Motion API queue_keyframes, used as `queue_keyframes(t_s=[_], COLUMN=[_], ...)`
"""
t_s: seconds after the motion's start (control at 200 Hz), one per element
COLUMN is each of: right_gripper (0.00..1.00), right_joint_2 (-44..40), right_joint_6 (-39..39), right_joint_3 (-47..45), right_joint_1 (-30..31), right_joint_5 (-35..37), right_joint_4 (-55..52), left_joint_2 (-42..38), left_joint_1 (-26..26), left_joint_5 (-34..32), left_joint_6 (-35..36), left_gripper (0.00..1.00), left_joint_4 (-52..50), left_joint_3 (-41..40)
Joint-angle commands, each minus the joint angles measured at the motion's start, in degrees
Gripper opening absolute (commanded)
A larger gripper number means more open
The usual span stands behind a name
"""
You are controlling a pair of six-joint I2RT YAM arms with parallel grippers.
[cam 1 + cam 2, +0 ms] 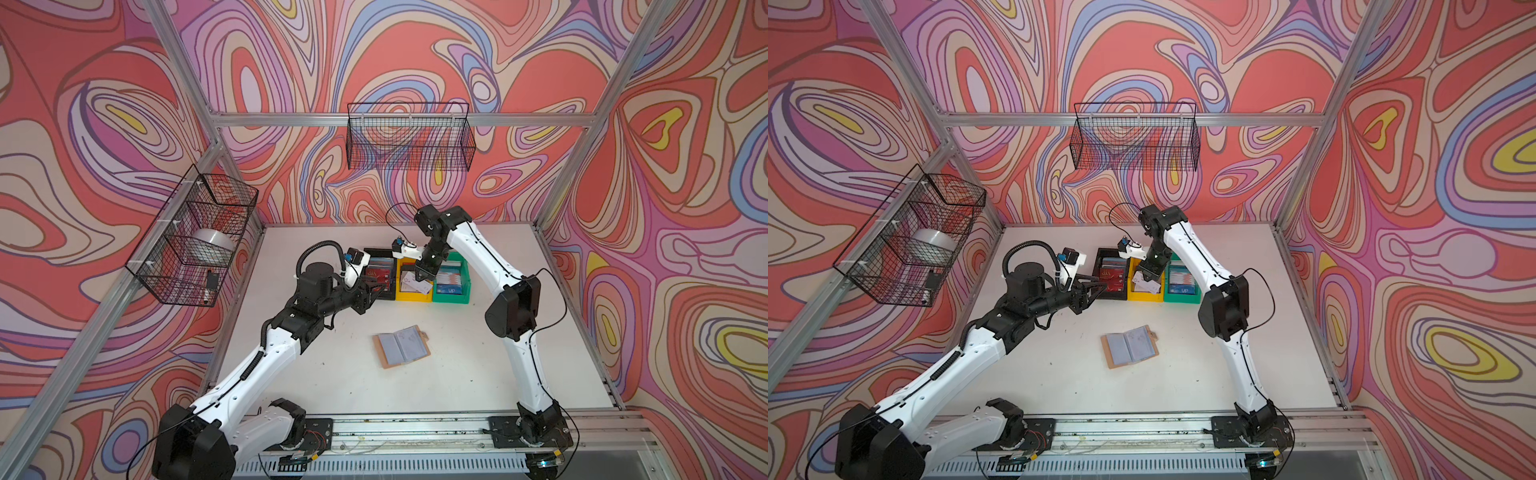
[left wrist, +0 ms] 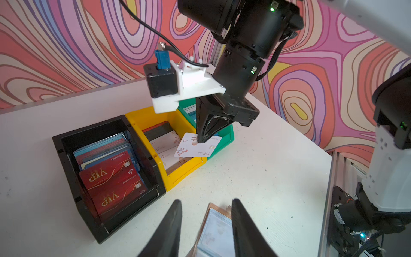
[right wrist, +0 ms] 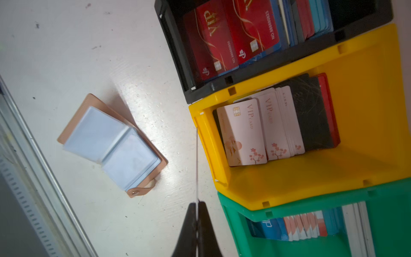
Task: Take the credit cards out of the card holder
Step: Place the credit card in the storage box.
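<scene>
Now three bins (image 2: 178, 175), one holder (image 1: 401, 345); one card (image 2: 198, 148) in right gripper (image 2: 201, 140), left gripper (image 2: 206, 200) agape.

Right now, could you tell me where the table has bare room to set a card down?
Bare table lies between the card holder and the front rail, and between it and the yellow bin. Crowded: around that bin, under the right gripper.

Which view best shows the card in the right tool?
Left wrist: the white card shows its printed face, pinched by the right tool by the yellow bin. Right wrist sees only its edge; it is tiny in both top views.
</scene>
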Motion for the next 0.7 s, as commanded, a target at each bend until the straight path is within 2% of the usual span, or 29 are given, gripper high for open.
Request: queue_keyframes(t_s=[0.0, 0.14, 0.416, 0.696], right_gripper=[0.0, 0.0, 0.0, 0.0], right_joint_2=[-1.16, -0.6, 3.49, 4.51], right_joint_6=[-3.74, -7.62, -13.5, -17.37], right_joint_3=[-1.53, -2.11, 2.21, 0.26], right_joint_1=[0.02, 0.13, -0.01, 0.05], right_joint_5=[5.11, 7.66, 7.43, 8.08], right_joint_4=[5.57, 8.28, 8.61, 7.77], left_joint_2=[-0.24, -0.69, -1.46, -2.74], left_joint_1=[0.82, 1.61, 2.24, 2.68], left_joint_5=[1.51, 1.32, 0.29, -1.09], left_joint_6=[0.72, 0.62, 0.06, -0.43], left_gripper=[0.4, 0.4, 0.4, 0.4], left_joint_4=[0.01, -0.47, -0.88, -0.89], left_joint_3=[0.98, 0.92, 0.73, 0.04])
